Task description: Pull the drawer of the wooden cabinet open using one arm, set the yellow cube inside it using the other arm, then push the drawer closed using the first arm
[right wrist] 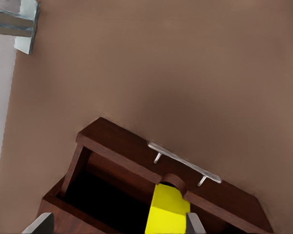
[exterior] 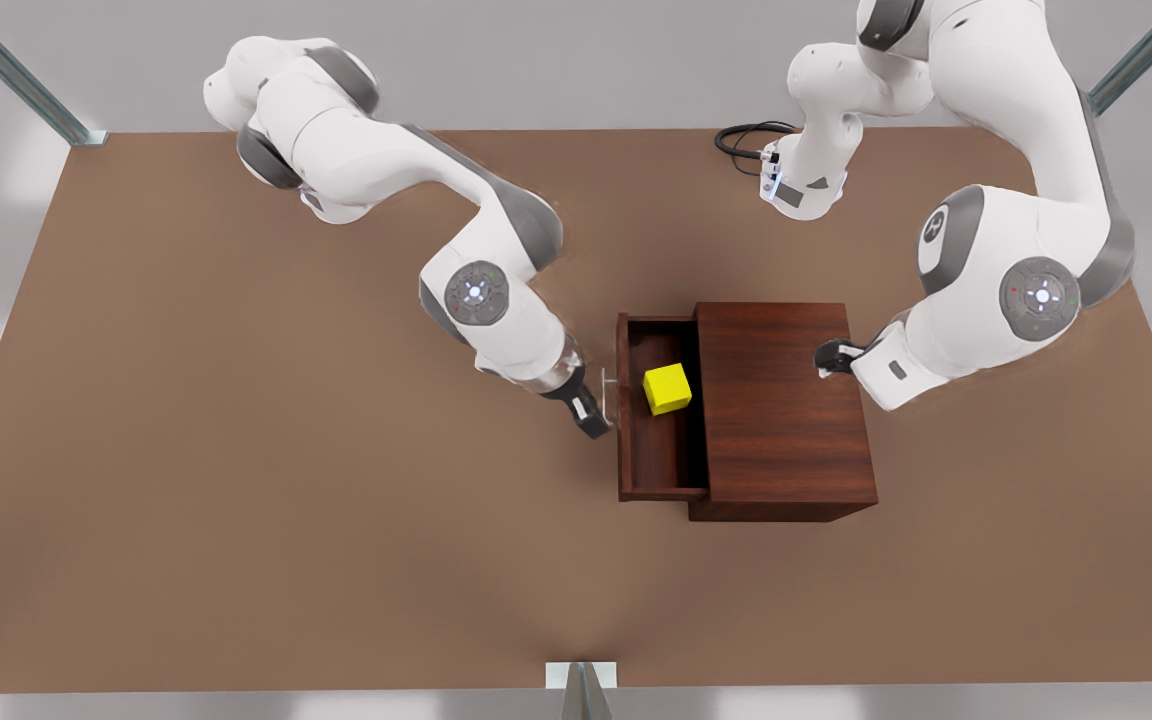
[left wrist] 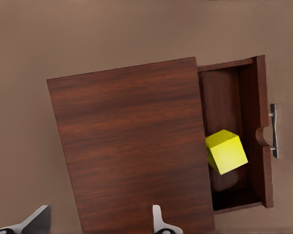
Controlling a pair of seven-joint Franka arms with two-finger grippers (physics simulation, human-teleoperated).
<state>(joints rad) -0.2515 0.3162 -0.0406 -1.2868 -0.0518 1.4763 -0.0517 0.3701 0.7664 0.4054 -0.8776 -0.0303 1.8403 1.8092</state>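
- The right end effector (exterior: 591, 415) is at the front view's left. It slants down toward the outer face of the drawer (exterior: 624, 455), just beside the thin silver handle (exterior: 604, 385). It is released: in the right wrist view its fingertips (right wrist: 193, 225) stand wide apart with nothing clamped between them.
- The drawer is pulled out of the wooden cabinet (exterior: 781, 410) toward the front view's left, leaving its inside open to view.
- The yellow cube (exterior: 667, 388) rests inside the drawer, turned slightly askew to the walls and close to the cabinet's opening.
- The cabinet stands on the brown table (exterior: 236, 450).
- The left end effector (exterior: 829, 357) hovers at the cabinet's edge opposite the drawer. It is released, its fingers (left wrist: 158, 220) spread and holding nothing.
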